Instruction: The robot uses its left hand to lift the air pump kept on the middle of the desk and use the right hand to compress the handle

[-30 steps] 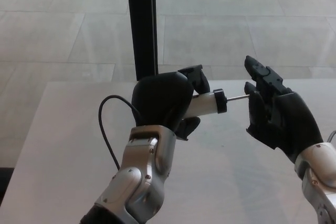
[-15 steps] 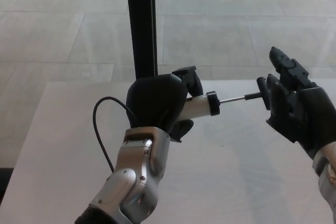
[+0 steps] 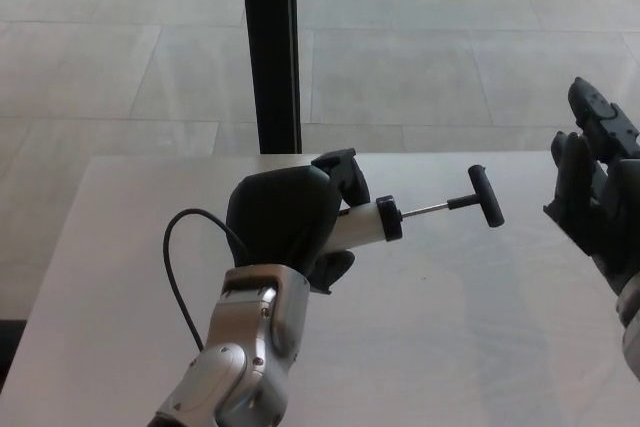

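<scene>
— Item held?
— Small white cylindrical air pump with black end cap, thin metal rod drawn out and black T-shaped handle; clamped in black left hand, raised above pale grey desk. Black wrist cable looping off left.
— Other hand?
— Black right hand at right edge, fingers spread, empty, apart from handle.
— Background?
— Black vertical post, grey tiled floor.

Above the desk, the left hand holds the air pump, its handle seemingly apart from the right hand.
</scene>
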You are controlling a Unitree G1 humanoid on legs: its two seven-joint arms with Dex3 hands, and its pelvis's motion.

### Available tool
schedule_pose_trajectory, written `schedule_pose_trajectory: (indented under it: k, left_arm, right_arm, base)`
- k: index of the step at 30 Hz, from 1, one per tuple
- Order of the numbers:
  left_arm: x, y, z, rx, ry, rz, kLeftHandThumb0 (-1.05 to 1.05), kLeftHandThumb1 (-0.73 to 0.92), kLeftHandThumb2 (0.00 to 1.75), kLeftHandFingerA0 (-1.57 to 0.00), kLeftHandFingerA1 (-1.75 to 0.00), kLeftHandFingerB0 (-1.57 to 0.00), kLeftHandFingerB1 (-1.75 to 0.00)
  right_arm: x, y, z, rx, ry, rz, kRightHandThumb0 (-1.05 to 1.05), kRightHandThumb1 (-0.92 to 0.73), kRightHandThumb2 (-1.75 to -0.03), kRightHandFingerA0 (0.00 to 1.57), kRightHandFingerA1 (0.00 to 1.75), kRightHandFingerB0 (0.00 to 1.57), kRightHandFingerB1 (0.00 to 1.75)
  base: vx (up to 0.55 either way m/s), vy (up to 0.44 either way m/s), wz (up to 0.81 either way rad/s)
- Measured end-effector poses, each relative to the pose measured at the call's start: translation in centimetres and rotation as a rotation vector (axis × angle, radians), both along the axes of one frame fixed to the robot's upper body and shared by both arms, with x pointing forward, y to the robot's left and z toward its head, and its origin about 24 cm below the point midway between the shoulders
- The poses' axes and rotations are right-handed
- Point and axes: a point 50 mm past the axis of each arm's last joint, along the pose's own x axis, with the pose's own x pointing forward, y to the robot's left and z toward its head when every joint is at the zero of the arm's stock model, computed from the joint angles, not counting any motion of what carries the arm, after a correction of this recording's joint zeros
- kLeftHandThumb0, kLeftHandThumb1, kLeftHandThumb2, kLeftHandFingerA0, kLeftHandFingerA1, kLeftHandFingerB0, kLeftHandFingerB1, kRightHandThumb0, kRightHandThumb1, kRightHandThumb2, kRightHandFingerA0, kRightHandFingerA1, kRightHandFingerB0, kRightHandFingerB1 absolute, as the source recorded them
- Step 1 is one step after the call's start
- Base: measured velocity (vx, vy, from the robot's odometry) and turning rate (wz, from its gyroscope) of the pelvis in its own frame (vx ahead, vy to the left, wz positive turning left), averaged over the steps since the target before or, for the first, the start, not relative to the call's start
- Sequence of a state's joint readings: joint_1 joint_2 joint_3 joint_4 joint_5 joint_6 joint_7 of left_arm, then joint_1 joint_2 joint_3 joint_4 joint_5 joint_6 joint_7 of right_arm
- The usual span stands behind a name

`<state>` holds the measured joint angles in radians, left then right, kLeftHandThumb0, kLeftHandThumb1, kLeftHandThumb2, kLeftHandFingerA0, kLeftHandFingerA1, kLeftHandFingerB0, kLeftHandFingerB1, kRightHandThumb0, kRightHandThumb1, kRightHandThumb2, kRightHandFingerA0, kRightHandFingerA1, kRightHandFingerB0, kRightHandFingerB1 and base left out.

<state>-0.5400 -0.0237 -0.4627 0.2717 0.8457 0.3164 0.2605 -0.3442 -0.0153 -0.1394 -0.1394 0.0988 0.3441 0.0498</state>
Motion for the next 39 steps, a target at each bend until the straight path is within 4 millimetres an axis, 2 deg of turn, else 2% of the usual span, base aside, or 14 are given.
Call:
schedule_pose_trajectory:
  k: [3,4,5,9,10,12,13,14,26,29,30,35,36,39]
  left_arm:
    - [-0.1,-0.3,0.0,-0.001,-0.002,-0.012,-0.17,0.52,1.12,-0.96,-1.75,-0.82,-1.43]
    - [-0.1,-0.4,0.0,-0.002,-0.002,-0.015,-0.25,0.52,1.12,-1.23,-1.39,-0.93,-1.19]
    - [-0.2,-0.5,0.0,-0.002,-0.001,-0.018,-0.17,0.57,1.05,-0.91,-1.75,-0.75,-1.5]
    - [-0.2,-1.1,0.3,-0.014,-0.006,-0.034,-0.17,0.53,1.1,-0.93,-1.74,-0.81,-1.47]
    - [-0.2,-1.2,0.4,-0.016,-0.008,-0.037,-0.24,0.54,1.13,-1.2,-1.36,-0.94,-1.17]
    - [-0.1,-1.5,0.7,-0.021,-0.012,-0.047,-0.24,0.54,1.13,-1.2,-1.36,-0.94,-1.17]
    - [-0.1,-1.7,0.9,-0.024,-0.015,-0.051,-0.19,0.61,1.02,-0.92,-1.7,-0.8,-1.4]
    - [-0.1,-1.8,0.9,-0.026,-0.016,-0.054,-0.1,0.57,1.04,-0.93,-1.72,-0.76,-1.4]
    - [0.0,-2.6,1.9,-0.052,-0.031,-0.078,-0.1,0.5,1.16,-0.96,-1.69,-0.83,-1.33]
    - [-0.1,-2.8,2.0,-0.064,-0.029,-0.084,-0.13,0.42,1.2,-0.99,-1.63,-0.9,-1.23]
    - [-0.1,-2.8,2.1,-0.071,-0.028,-0.086,-0.16,0.44,1.19,-1.01,-1.47,-0.91,-0.99]
    - [-0.2,-3.0,2.3,-0.083,-0.027,-0.097,-0.11,0.47,1.15,-0.97,-1.49,-0.87,-1.07]
    - [-0.2,-3.1,2.3,-0.088,-0.023,-0.102,-0.08,0.46,1.17,-0.91,-1.66,-0.84,-1.24]
    - [-0.2,-3.2,2.3,-0.091,-0.016,-0.103,-0.16,0.47,1.18,-1.01,-1.32,-0.91,-0.85]
  right_arm:
    - [0.6,0.4,0.0,0.006,-0.004,0.012,-0.98,-0.92,-1.05,0.0,0.0,0.0,0.0]
    - [0.8,0.5,0.0,0.008,-0.004,0.016,-0.97,-0.92,-0.96,0.0,0.0,0.0,0.0]
    - [0.9,0.7,-0.1,0.008,-0.003,0.02,-1.01,-0.92,-0.95,0.0,0.0,0.0,0.0]
    - [1.5,1.2,-0.1,0.004,-0.002,0.043,-1.02,-0.92,-0.97,0.0,0.0,0.0,0.0]
    - [1.6,1.3,-0.2,0.003,0.0,0.048,-1.0,-0.92,-0.95,0.0,0.0,0.0,0.0]
    - [1.7,1.6,-0.2,0.003,0.006,0.059,-1.0,-0.92,-0.95,0.0,0.0,0.0,0.0]
    - [1.8,1.7,-0.2,0.003,0.006,0.063,-1.03,-0.92,-0.98,0.0,0.0,0.0,0.0]
    - [1.8,1.7,-0.2,0.003,0.005,0.066,-1.0,-0.92,-0.95,0.0,0.0,0.0,0.0]
    - [2.0,2.1,-0.9,0.029,0.03,0.094,-0.97,-0.92,-0.97,0.0,0.0,0.0,0.0]
    - [2.0,2.1,-1.1,0.027,0.038,0.102,-1.03,-0.92,-0.97,0.0,0.0,0.0,0.0]
    - [2.0,2.1,-1.1,0.024,0.04,0.104,-1.02,-0.92,-1.0,0.0,0.0,0.0,0.0]
    - [2.0,2.1,-1.3,0.014,0.039,0.119,-0.99,-0.92,-1.05,0.0,0.0,0.0,0.0]
    - [2.0,2.2,-1.3,0.012,0.037,0.127,-1.0,-0.92,-0.96,0.0,0.0,0.0,0.0]
    - [2.0,2.4,-1.3,0.011,0.03,0.145,-1.05,-0.92,-0.91,0.0,0.0,0.0,0.0]
  base:
    - [0.0,0.0,0.0]
    - [0.0,0.0,0.0]
    - [0.0,0.0,0.0]
    - [0.0,0.0,0.0]
    - [0.0,0.0,0.0]
    - [0.0,0.0,0.0]
    - [0.0,0.0,0.0]
    - [0.0,0.0,0.0]
    - [0.0,0.0,0.0]
    - [0.0,0.0,0.0]
    - [0.0,0.0,0.0]
    - [0.0,0.0,0.0]
    - [0.0,0.0,0.0]
    - [0.0,0.0,0.0]
